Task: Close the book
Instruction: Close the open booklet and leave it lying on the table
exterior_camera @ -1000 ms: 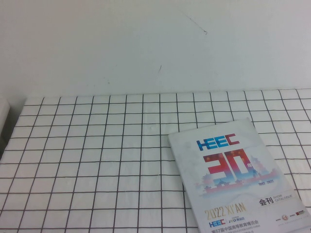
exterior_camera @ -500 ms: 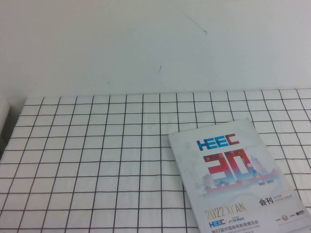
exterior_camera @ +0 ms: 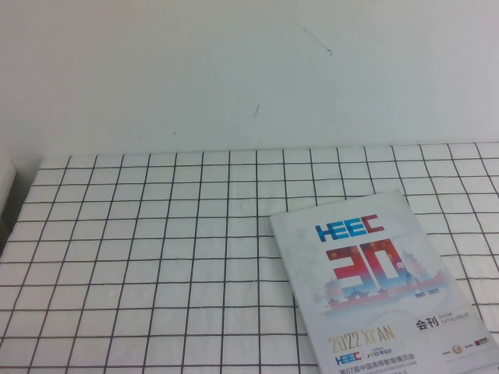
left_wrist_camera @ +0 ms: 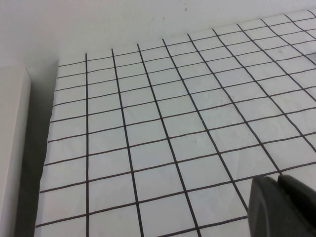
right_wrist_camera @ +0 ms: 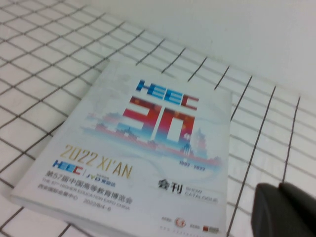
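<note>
White book, black-gridded white tablecloth

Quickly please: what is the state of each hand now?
Left hand: over the checked cloth; open or closed cannot be told.
Right hand: near the book; cannot be told.

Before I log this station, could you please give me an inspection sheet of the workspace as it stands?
Surface: white tablecloth with a black grid, lying flat.
Job's things: book lies closed, front cover up, on the robot's right near part of the table.
Clutter: nothing seen.
Grippers: left gripper over bare cloth on the left side; right gripper over the cloth beside the book; only a dark edge of each shows.
Cables: nothing seen.
Surroundings: white wall with faint marks; white object beside the table's left edge.
</note>
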{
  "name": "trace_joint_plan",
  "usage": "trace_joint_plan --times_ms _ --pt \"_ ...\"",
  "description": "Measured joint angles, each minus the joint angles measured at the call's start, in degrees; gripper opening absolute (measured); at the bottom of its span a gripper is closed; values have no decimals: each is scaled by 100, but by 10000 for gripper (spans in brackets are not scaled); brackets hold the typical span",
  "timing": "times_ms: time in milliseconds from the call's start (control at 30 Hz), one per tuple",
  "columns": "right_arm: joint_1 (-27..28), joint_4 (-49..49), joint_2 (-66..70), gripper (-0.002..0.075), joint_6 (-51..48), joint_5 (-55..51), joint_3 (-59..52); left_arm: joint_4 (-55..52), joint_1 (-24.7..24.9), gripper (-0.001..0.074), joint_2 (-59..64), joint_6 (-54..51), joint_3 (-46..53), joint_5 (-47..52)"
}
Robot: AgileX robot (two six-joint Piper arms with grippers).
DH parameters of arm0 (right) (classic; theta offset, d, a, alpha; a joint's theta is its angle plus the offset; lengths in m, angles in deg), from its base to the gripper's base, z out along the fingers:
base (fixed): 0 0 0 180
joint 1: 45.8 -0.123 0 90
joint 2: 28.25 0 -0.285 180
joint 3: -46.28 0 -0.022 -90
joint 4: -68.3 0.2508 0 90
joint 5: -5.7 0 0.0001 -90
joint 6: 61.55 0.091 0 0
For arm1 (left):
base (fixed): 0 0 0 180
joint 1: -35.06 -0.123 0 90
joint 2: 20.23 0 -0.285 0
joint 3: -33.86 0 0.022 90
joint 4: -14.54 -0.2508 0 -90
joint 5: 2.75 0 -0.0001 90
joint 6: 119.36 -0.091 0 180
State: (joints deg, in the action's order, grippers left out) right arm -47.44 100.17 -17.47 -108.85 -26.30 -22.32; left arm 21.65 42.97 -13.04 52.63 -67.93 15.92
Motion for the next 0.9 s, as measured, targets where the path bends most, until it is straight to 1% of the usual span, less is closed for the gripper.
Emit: trace_joint_plan --times_ms 100,400,500,667,733,900 --pt "0 -11 -323 -3 0 213 -81 0 0 -4 0 0 0 0" --pt "9 -33 -364 -3 -4 1753 -690 0 0 -4 -14 0 0 13" --pt "9 -33 -364 -3 -4 2065 -811 0 0 -4 -14 0 -5 13" --pt "9 4 -364 -3 61 2207 -1014 0 0 -4 -14 0 -5 13" --pt "9 -223 -364 -3 521 2196 -1014 0 0 -4 -14 0 -5 13" --pt "9 -2086 -364 -3 2647 1691 -1014 0 0 -4 -14 0 -5 13"
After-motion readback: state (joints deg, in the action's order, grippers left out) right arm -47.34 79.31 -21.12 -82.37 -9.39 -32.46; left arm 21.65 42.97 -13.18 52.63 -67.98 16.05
